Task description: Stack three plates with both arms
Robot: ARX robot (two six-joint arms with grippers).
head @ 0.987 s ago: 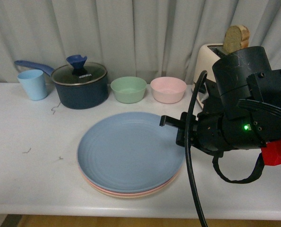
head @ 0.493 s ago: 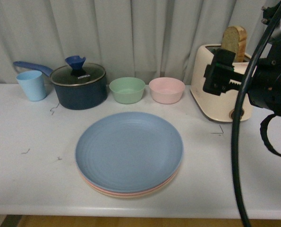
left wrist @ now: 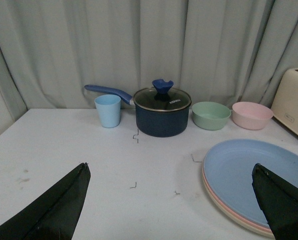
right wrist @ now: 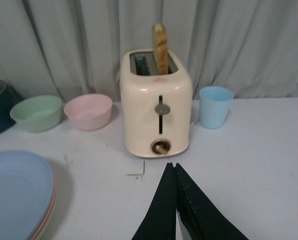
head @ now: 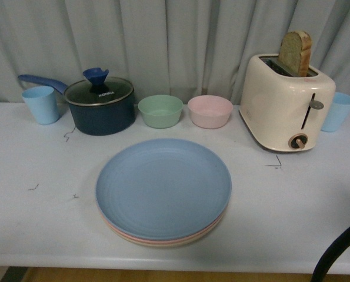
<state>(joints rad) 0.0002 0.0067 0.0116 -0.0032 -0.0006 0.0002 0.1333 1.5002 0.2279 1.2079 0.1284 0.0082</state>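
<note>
Sitting stacked mid-desk [head: 33, 235], round matte blue plate [head: 163, 187] tops pink and beige plates; left gripper [left wrist: 174, 210] spread wide, right gripper [right wrist: 175, 210] pinched closed, empty; any careless return sweep could knock the stack.

A white table [head: 39, 217] stands before pale grey pleated curtains [head: 163, 41]. At 10 o'clock on the table sits a dark blue saucepan [head: 101, 108] with a glass lid and blue knob, its blue handle reaching over a light blue plastic cup [head: 40, 104] just beside it. At 12 o'clock stand a small green bowl [head: 160, 111] and a small pink bowl [head: 210, 111], side by side. At 2 o'clock is a cream toaster [head: 285, 106] with a slice of bread [head: 295, 51] upright in its slot; a second light blue cup [head: 338, 110] stands just to the right of it.
</note>
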